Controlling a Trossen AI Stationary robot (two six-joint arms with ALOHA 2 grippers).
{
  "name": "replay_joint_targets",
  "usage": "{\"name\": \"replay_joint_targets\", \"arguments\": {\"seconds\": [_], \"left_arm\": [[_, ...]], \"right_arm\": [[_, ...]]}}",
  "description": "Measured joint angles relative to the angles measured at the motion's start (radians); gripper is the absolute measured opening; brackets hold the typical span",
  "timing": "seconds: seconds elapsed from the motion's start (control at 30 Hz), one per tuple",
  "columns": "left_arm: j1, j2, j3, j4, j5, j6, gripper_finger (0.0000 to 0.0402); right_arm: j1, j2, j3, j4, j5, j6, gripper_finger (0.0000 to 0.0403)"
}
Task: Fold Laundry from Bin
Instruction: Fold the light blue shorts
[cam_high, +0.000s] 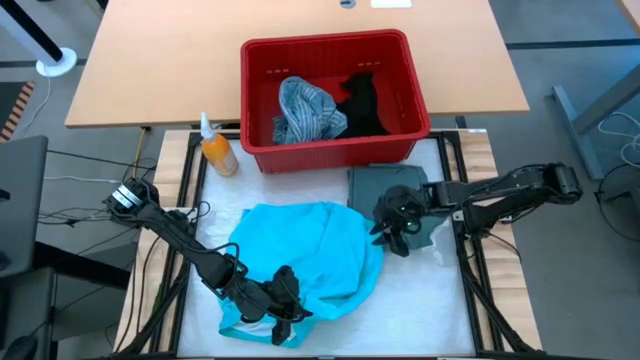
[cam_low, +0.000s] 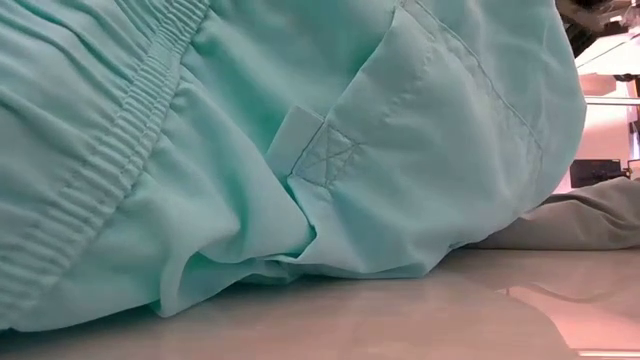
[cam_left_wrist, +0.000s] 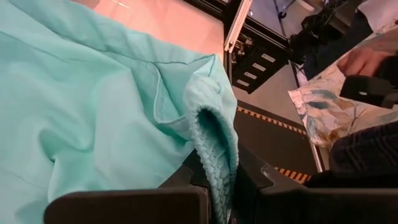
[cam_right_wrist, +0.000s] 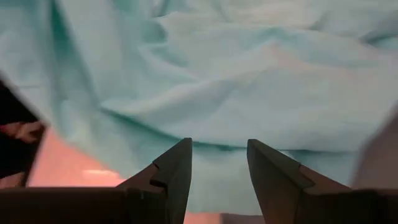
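The bright turquoise garment (cam_high: 305, 255) lies spread and rumpled on the white table surface; it fills the low view (cam_low: 280, 140). My left gripper (cam_high: 283, 300) is at the garment's near edge, shut on its elastic waistband. My right gripper (cam_high: 392, 232) is open and empty just off the garment's right edge; in its wrist view (cam_right_wrist: 217, 168) the fingers stand apart, pointing at the cloth. A folded grey-green garment (cam_high: 385, 185) lies flat at the far right of the table. The red bin (cam_high: 330, 90) behind holds a blue-grey striped shirt (cam_high: 305, 108) and a black garment (cam_high: 362, 100). My left gripper pinches the turquoise garment's ribbed elastic waistband (cam_left_wrist: 214, 149) between its two fingers, at the garment's near edge. The band is bunched into a fold that stands up out of the fingers. The rest of the garment lies slack on the table.
An orange spray bottle (cam_high: 216, 148) stands left of the bin. Black frame rails (cam_high: 470, 250) run along both sides of the white surface. A wooden table lies beyond the bin. In the left wrist view a person's hand (cam_left_wrist: 367, 59) shows beyond the table's edge.
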Motion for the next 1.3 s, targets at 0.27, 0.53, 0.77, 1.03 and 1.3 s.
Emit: {"name": "replay_joint_targets", "arguments": {"seconds": [0.27, 0.53, 0.77, 1.03, 1.3], "left_arm": [[0.004, 0.000, 0.000, 0.007, 0.011, -0.001, 0.0012], [0.002, 0.000, 0.000, 0.010, 0.035, -0.024, 0.0012], [-0.003, 0.000, 0.000, 0.011, 0.035, -0.022, 0.0012], [-0.003, 0.000, 0.000, 0.011, 0.035, -0.019, 0.0012], [-0.009, 0.000, 0.000, 0.021, 0.028, -0.054, 0.0012]], "right_arm": [[-0.078, 0.124, 0.008, -0.019, -0.016, -0.042, 0.0183], [-0.078, 0.225, 0.086, -0.110, -0.068, -0.074, 0.0180], [-0.041, 0.277, 0.095, -0.134, -0.114, -0.068, 0.0146], [-0.038, 0.253, 0.095, -0.167, -0.100, -0.068, 0.0017], [-0.050, 0.082, 0.095, -0.355, -0.062, -0.091, 0.0019]]}}
